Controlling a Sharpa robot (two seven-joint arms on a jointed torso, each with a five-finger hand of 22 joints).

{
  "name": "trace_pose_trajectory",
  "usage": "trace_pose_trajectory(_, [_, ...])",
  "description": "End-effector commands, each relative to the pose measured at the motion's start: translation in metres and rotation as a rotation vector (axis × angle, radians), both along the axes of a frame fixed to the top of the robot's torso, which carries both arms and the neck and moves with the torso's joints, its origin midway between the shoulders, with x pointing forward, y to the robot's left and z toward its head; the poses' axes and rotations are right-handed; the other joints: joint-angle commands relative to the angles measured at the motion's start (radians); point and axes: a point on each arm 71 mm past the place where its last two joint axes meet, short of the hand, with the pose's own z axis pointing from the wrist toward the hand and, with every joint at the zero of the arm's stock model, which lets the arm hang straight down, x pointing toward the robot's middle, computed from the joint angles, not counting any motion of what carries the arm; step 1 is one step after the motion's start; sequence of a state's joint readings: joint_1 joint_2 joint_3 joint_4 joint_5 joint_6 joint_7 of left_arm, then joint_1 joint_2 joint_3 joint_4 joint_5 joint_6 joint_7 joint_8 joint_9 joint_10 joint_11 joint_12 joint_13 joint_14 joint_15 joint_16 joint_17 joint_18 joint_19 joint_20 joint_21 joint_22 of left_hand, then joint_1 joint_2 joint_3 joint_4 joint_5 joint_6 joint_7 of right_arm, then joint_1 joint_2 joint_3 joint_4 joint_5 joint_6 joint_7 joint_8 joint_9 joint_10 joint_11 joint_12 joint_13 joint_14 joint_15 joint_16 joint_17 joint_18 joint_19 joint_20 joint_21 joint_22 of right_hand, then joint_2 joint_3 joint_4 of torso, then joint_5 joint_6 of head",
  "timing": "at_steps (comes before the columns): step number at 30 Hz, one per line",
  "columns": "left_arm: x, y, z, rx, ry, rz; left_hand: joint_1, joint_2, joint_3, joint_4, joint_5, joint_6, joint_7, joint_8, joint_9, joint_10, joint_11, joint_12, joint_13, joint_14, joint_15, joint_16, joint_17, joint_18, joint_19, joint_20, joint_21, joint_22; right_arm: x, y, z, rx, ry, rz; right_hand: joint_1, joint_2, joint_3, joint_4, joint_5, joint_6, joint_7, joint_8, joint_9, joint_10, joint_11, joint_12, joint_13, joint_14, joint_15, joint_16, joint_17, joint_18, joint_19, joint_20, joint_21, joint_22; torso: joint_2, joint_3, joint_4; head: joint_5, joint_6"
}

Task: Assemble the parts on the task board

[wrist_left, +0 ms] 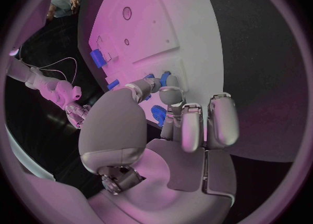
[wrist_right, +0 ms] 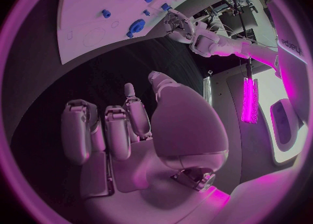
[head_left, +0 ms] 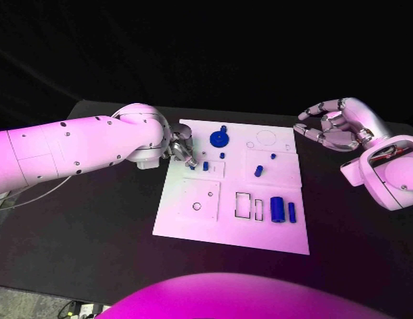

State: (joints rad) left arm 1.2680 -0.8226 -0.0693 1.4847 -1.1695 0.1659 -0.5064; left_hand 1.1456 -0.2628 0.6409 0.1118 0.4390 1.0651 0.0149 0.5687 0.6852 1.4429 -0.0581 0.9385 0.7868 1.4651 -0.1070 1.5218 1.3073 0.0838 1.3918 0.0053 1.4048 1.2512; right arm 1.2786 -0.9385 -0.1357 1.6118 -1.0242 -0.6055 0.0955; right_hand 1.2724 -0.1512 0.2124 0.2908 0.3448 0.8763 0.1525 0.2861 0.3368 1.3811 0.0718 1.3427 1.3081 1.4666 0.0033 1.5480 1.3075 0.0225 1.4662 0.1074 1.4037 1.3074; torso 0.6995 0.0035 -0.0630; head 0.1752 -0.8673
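The white task board (head_left: pixel 192 222) lies mid-table. On it are a round blue part (head_left: pixel 219 139), a small blue peg (head_left: pixel 205 165), further small blue pieces (head_left: pixel 258 171), and a blue cylinder (head_left: pixel 277 209) beside a thin blue bar (head_left: pixel 292 212). My left hand (head_left: pixel 180 151) reaches over the board's left edge, thumb and fingertips (wrist_left: pixel 171 95) closed on a small blue peg (wrist_left: pixel 164 79). My right hand (head_left: pixel 333 125) hovers off the board's far right corner, fingers loosely bent and apart, holding nothing. In the right wrist view the board (wrist_right: pixel 98 10) lies beyond that hand (wrist_right: pixel 140 130).
Rectangular recesses (head_left: pixel 243 205), a round hole (head_left: pixel 197 206) and a circle outline (head_left: pixel 266 137) mark the board. The black table (head_left: pixel 91 232) spreads round it on all sides. My left forearm (head_left: pixel 82 143) crosses the table's left part.
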Motion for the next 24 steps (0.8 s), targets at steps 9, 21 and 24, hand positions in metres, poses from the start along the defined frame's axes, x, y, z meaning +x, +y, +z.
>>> trace_pose_trajectory(9, [-0.0045, -0.0048, -0.0081, 0.023, 0.051, -0.035, 0.034, 0.025, 0.120, -0.101, 0.012, 0.010, -0.006, 0.006, 0.002, 0.009, -0.006, 0.009, 0.007, 0.081, -0.005, 0.008, 0.153, -0.014, 0.003, -0.004, 0.007, 0.004, -0.0003, 0.0007, 0.0001, -0.001, -0.005, 0.008, -0.007, 0.000, 0.000, -0.001, 0.003, -0.004, 0.000, 0.006, 0.002, -0.005, -0.002, -0.006, 0.051, 0.090, -0.006, -0.003, 0.211, 0.017, 0.028, -0.007, -0.003, 0.167, 0.000, 0.0002, 0.0006, 0.001, -0.003])
trace_pose_trajectory(21, [-0.0064, -0.0110, -0.0074, 0.072, 0.033, -0.082, 0.038, 0.018, 0.126, -0.108, 0.012, 0.011, -0.006, 0.007, 0.003, 0.009, -0.006, 0.003, 0.001, 0.082, -0.006, 0.010, 0.157, -0.014, 0.004, -0.004, 0.009, 0.006, -0.0005, 0.0011, 0.0000, -0.001, -0.006, 0.010, -0.007, 0.000, 0.000, -0.001, 0.003, -0.004, 0.000, 0.006, 0.002, -0.005, -0.002, -0.006, 0.051, 0.090, -0.006, -0.003, 0.211, 0.017, 0.028, -0.007, -0.003, 0.167, 0.000, -0.0003, -0.0006, -0.001, -0.004])
trace_pose_trajectory(24, [-0.0067, -0.0111, -0.0076, 0.069, 0.038, -0.081, 0.036, 0.019, 0.127, -0.106, 0.012, 0.012, -0.005, 0.007, 0.003, 0.010, -0.006, 0.007, 0.007, 0.082, -0.006, 0.010, 0.158, -0.014, 0.004, -0.004, 0.008, 0.005, -0.0005, 0.0010, 0.0000, -0.001, -0.005, 0.010, -0.007, 0.000, 0.000, -0.001, 0.003, -0.004, 0.000, 0.006, 0.002, -0.005, -0.002, -0.006, 0.051, 0.090, -0.006, -0.003, 0.211, 0.017, 0.028, -0.007, -0.003, 0.167, 0.000, 0.0004, 0.0008, -0.002, -0.003])
